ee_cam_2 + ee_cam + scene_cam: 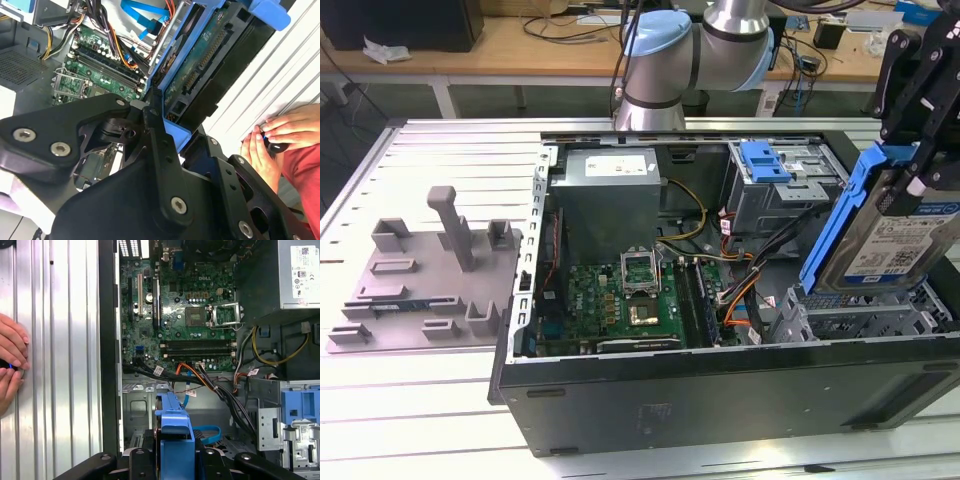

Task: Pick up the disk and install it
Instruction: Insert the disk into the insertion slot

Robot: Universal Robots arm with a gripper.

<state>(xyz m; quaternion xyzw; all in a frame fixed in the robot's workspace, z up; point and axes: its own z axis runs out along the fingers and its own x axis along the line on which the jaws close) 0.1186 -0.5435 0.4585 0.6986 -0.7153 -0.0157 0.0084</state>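
The disk (pixel 888 236), a silver drive with a blue-and-white label in a blue caddy, hangs tilted on edge over the open computer case's (pixel 720 405) end at the exterior view's right. My gripper (pixel 912 172) is shut on the caddy's upper end. In the second wrist view, the black fingers (pixel 156 131) clamp the disk (pixel 200 75), whose underside board and connectors show. The caddy's blue edge (pixel 173 426) sits between the finger links in the first wrist view. Below the disk lies a grey metal bay (pixel 855 318).
A blue bracket (pixel 765 160) tops the metal drive cage toward the back of the case. The motherboard (pixel 630 290), power supply (pixel 608 188) and loose cables (pixel 735 285) fill the case. A grey fixture (pixel 430 270) lies at the exterior view's left. A person's hands (pixel 10 360) rest beside the case.
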